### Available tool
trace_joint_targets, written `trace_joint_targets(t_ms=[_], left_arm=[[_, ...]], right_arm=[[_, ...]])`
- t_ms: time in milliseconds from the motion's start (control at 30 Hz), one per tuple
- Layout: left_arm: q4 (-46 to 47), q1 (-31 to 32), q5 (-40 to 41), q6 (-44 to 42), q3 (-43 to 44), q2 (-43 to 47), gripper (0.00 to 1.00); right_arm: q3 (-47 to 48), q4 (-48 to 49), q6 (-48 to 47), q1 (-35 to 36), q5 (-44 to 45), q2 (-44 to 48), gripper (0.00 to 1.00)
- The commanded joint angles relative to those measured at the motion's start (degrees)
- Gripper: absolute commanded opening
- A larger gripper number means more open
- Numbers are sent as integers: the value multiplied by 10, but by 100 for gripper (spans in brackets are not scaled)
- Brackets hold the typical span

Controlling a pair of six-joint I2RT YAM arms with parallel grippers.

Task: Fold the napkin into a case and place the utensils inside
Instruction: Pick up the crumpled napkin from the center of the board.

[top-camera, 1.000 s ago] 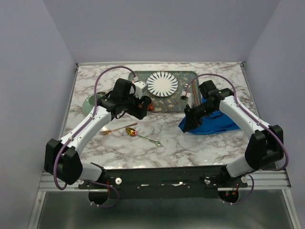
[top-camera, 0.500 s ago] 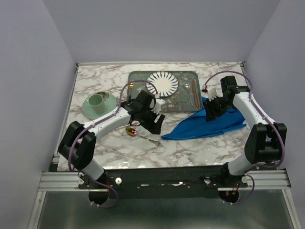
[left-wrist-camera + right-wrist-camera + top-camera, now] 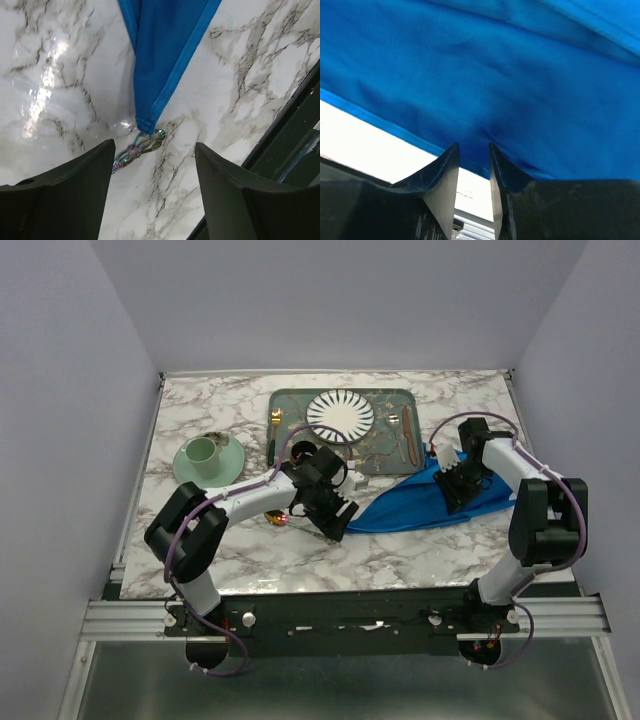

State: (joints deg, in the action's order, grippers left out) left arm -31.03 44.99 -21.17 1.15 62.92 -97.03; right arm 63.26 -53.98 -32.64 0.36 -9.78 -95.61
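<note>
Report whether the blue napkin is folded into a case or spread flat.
Neither: the bright blue cloth napkin lies bunched in a long wedge, one corner ending at the iridescent spoon handle; no pouch formed.

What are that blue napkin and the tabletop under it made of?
The napkin looks like soft woven cloth: matte and creased, with a stitched hem along its edge. The table looks like polished marble or a marble-print laminate, white with grey veins and glossy glare. I cannot tell which.

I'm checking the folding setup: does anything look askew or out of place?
Yes. The napkin lies bunched in a slanted strip rather than flat, and its left tip touches the handle end of the spoon.
</note>
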Motion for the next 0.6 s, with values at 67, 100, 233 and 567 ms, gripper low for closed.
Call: trace_joint_targets(t_ms=[67,100,233,567], left_arm=[[-5,54,61,-94,65,-33,72],[-5,56,68,-97,70,-45,70],[-18,57,89,-115,105,-79,50],[-23,55,126,-135,99,-80,1]], right_arm=[[1,-70,-25,0,-76,-17,37],[5,-82,-36,-1,-94,-17,37],[41,-119,-34,-1,-175,-9,38],[197,-39,100,-47,-78,-59,63]])
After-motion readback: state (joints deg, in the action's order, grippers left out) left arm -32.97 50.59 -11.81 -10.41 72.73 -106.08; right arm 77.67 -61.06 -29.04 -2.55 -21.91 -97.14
